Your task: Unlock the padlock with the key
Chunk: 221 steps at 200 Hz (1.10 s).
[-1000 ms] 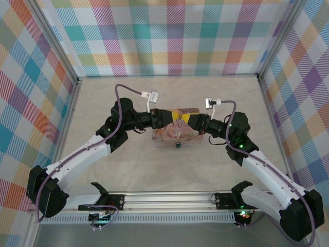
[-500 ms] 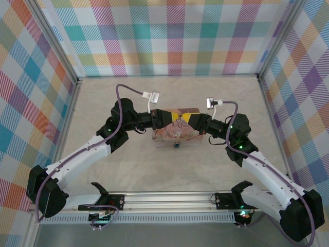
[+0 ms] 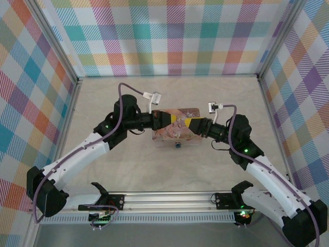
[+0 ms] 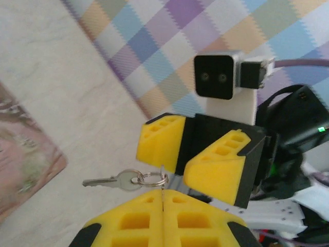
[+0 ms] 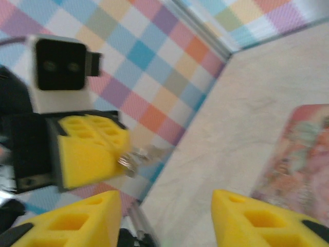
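Note:
The silver key (image 4: 105, 181) hangs by its ring (image 4: 152, 178) from my left gripper (image 4: 162, 189), which is shut on the ring, blade pointing left. My right gripper (image 4: 180, 164) faces it just beyond the ring, open and holding nothing. From the right wrist, the blurred key (image 5: 139, 157) sticks out of the left gripper's yellow fingers (image 5: 90, 149), and my right gripper (image 5: 164, 206) stands wide open. From above, left gripper (image 3: 176, 121) and right gripper (image 3: 191, 124) meet over the tin. The tiny padlock (image 3: 177, 144) sits at the tin's near edge.
The pink-and-brown illustrated tin (image 3: 175, 133) lies mid-table under both grippers; its corner shows as the tin (image 4: 25, 170) and the tin (image 5: 303, 159) in the wrist views. Checked walls (image 3: 169, 36) enclose the beige table (image 3: 169, 170). A metal rail (image 3: 169, 198) runs along the near edge.
The left gripper shut on the key ring. The right gripper, shut before, opened and drew back a little to the right.

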Tool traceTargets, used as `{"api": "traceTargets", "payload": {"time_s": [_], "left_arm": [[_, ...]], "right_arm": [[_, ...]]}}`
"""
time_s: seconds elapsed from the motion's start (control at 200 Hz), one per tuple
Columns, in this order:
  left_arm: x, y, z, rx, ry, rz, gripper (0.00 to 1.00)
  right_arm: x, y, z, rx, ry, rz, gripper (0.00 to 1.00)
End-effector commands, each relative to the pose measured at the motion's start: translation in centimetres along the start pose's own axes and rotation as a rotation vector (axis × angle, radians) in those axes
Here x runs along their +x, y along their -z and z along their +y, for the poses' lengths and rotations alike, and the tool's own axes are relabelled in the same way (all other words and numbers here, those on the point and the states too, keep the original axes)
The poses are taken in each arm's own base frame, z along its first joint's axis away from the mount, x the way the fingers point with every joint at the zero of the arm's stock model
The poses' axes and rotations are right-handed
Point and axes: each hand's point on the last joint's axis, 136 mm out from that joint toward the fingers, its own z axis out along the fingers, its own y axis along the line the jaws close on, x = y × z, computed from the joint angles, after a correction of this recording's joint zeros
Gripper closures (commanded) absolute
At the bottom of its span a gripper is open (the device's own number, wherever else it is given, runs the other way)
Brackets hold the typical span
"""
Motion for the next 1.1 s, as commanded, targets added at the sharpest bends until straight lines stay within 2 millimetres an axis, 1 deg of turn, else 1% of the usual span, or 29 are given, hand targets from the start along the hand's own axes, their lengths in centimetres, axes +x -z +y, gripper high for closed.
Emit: {"api": "traceTargets", "payload": {"time_s": [0.0, 0.045, 0.135, 0.225, 0.32, 0.55, 0.695, 0.96, 1.1], "left_arm": [[2.8, 0.4, 2.6, -0.172, -0.009, 0.161, 1.0], [3.6, 0.3, 3.2, -0.197, 0.003, 0.215, 1.0], [4.9, -0.1, 3.6, -0.193, 0.029, 0.303, 1.0], [5.7, -0.5, 3.3, -0.161, 0.046, 0.346, 1.0], [6.2, -0.6, 3.2, -0.165, 0.041, 0.377, 1.0], [6.2, -1.0, 2.7, -0.151, 0.025, 0.394, 1.0], [6.3, -1.3, 2.6, -0.146, 0.024, 0.398, 1.0], [6.6, -1.8, 2.0, -0.13, 0.016, 0.412, 1.0], [6.6, -2.0, 1.7, -0.124, 0.008, 0.414, 1.0]], "right_arm": [[0.7, 1.0, -2.6, 0.189, 0.055, 0.05, 0.5], [1.1, 0.9, -2.8, 0.201, 0.064, 0.082, 0.52], [1.9, 0.3, -2.6, 0.171, 0.07, 0.143, 0.56], [2.3, -0.3, -2.0, 0.119, 0.07, 0.174, 0.54], [2.7, -0.7, -1.6, 0.093, 0.08, 0.202, 0.51], [4.4, -1.6, -0.9, 0.071, 0.111, 0.299, 0.49], [5.2, -2.0, -1.3, 0.086, 0.114, 0.333, 0.49], [5.0, -2.2, -1.0, 0.094, 0.133, 0.33, 0.5], [4.9, -2.3, -1.9, 0.153, 0.137, 0.333, 0.52]]}}
